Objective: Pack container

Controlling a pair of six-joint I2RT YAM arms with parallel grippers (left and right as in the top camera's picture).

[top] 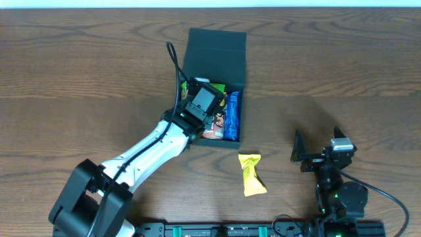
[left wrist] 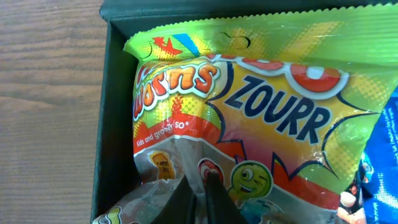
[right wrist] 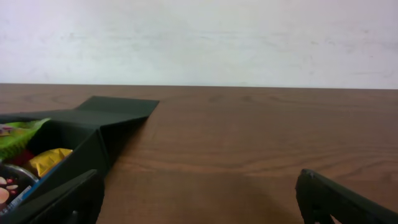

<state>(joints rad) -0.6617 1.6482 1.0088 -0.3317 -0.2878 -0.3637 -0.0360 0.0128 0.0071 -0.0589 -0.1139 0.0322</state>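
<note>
1. The container [top: 217, 66], a dark, shallow cardboard box, sits mid-desk [top: 79, 66], its hinged lid [top: 217, 41] thrown open on the far side.
2. Inside, a green-and-orange sour-worms bag [left wrist: 261, 118] lies against one wall. A blue packet [top: 232, 115] runs along the right-hand side.
3. The left arm [top: 151, 148] reaches into the container. The left jaws are drawn together at the tips over the bag's clear lower film; whether they pinch that film cannot be told.
4. A yellow packet [top: 251, 174] lies on the desk just in front of the container, not yet packed. The right arm [top: 332, 178] sits well off to the right, the right jaws wide apart and empty.
5. The container looks light, with stiff walls and a flexible lid hinge. Its matte card should give a sure hold. The lid's free edge seems the best place to grip it for closing, and a side wall the best for steadying it. The packets look soft and slick.
</note>
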